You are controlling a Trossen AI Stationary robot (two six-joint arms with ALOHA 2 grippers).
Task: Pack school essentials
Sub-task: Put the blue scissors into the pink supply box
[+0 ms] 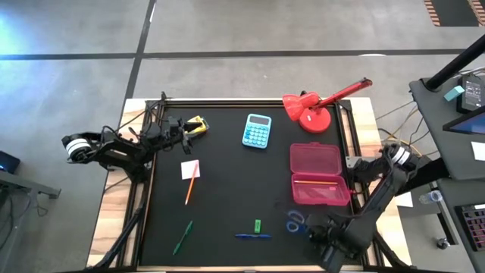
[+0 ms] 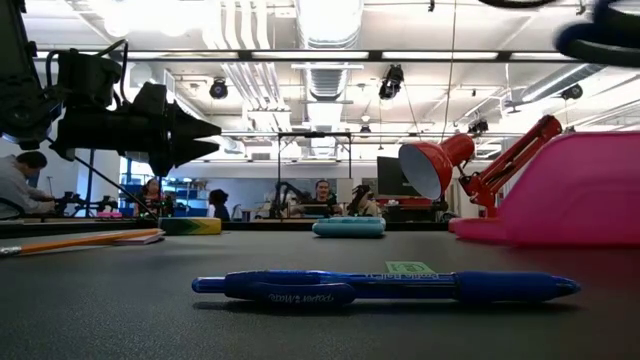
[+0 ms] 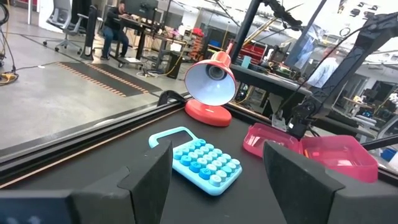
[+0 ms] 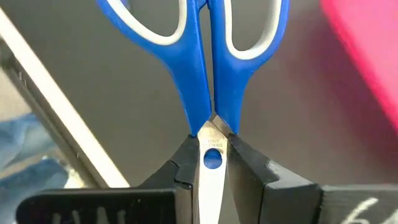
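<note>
My right gripper is shut on the blue-handled scissors near the table's near right corner, beside the open pink case. One orange pencil lies in that case. My left gripper hangs open above the table's far left part, next to the yellow-green box, touching nothing. On the mat lie the pink note, a second orange pencil, the green pen, the blue pen and the green eraser. My right gripper pinches the scissors between its two fingers at the pivot, where the blades meet the handles. The closed blades run back between the fingers and the two handle loops stick out beyond the fingertips. The scissors are lifted clear; their loops show high above the mat.
The light-blue calculator and the red desk lamp stand at the far side of the mat. The black mat's middle is bare. Wooden table edges and metal rails frame the mat. People sit in the room beyond.
</note>
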